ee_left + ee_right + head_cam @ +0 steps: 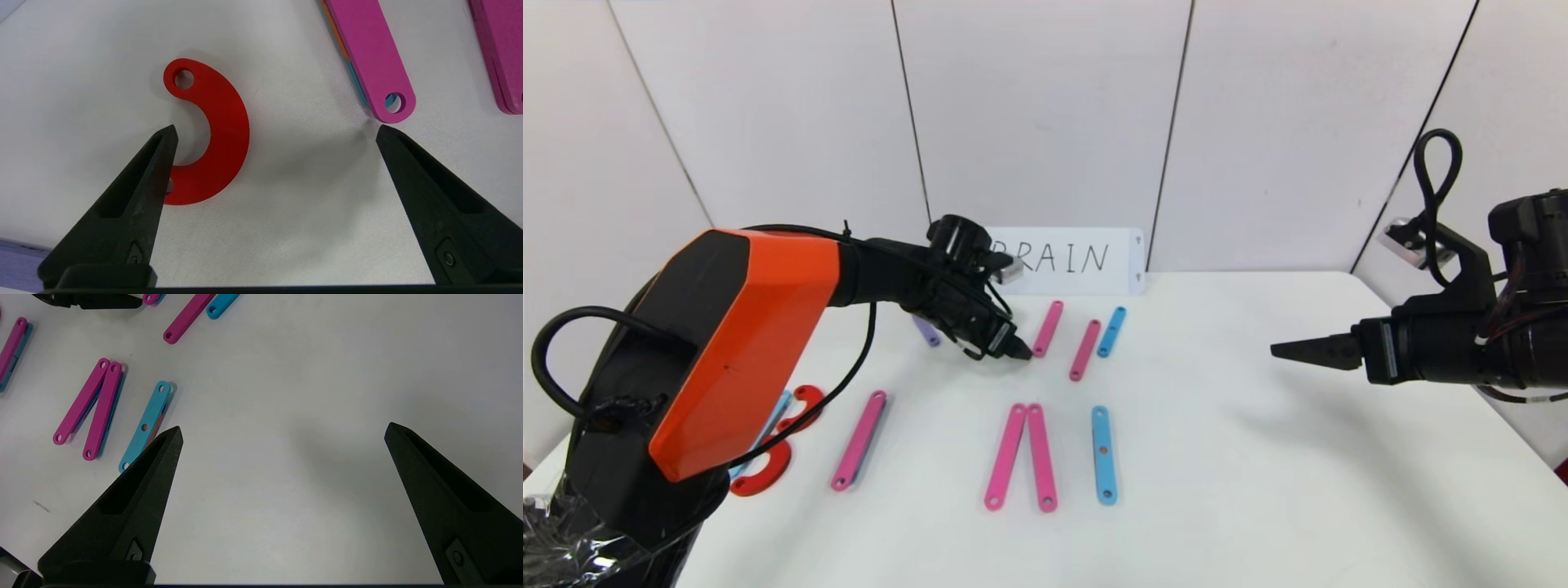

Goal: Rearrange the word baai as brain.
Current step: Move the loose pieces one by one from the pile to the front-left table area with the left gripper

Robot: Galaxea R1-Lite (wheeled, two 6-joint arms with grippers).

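The word brain lies partly laid out in flat pieces on the white table [1241,490]. My left gripper [1021,353] [276,130] hangs low over the back middle and is open with a red curve on the table between its fingers. One finger [135,192] overlaps the lower end of the red C-shaped curve [222,130]; the other tip sits just short of a pink strip [374,61]. That curve is hidden behind the gripper in the head view. A short purple strip [925,331] lies just behind the left gripper. My right gripper [1278,349] [282,430] hovers open over bare table at the right.
Behind stands a white card [1086,260] reading BRAIN. Pink strips [1085,349] and a blue one [1111,331] lie at the back. In front are a pink pair [1023,456], a blue strip [1103,454] and a pink strip [858,439]. Two red curves [764,474] lie far left.
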